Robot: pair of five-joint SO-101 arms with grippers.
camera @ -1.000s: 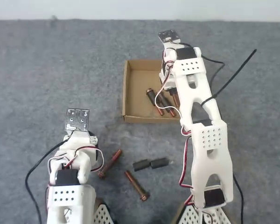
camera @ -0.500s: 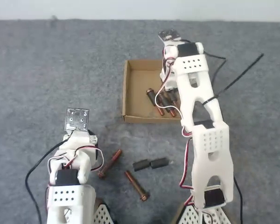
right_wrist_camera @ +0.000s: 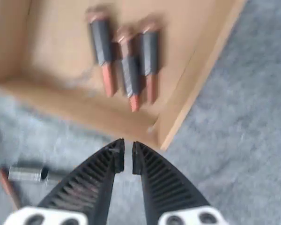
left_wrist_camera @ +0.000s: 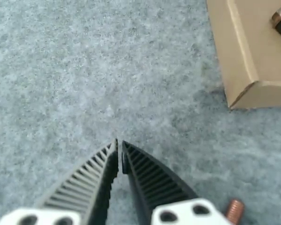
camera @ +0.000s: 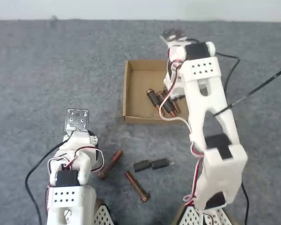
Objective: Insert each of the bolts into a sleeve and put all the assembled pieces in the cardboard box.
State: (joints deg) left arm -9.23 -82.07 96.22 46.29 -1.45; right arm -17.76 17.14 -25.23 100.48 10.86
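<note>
The grey bench (camera: 47, 61) carries everything. The right arm (camera: 210, 108) stretches far forward over the right side of the cardboard box (camera: 136, 75). Its tool (right_wrist_camera: 127, 143) hangs above the bench just outside a corner of the box, jaws drawn almost together with only a narrow slit between them, gripping nothing. The left arm (camera: 70, 187) sits folded back at the near left, and its tool (left_wrist_camera: 119, 143) points down at bare bench, well apart from the box, jaws practically touching and empty. The box lies open toward the middle of the bench, and three assembled pieces (camera: 161, 101), each a copper bolt in a dark sleeve, lie side by side on its floor near the right wall. On the bench in front of the box lie two loose bolts, one (camera: 110, 164) just beside the left arm and the other (camera: 136, 186) nearer the edge, with two bare sleeves (camera: 141, 165) and (camera: 160, 163) end to end between the bolts and the box
</note>
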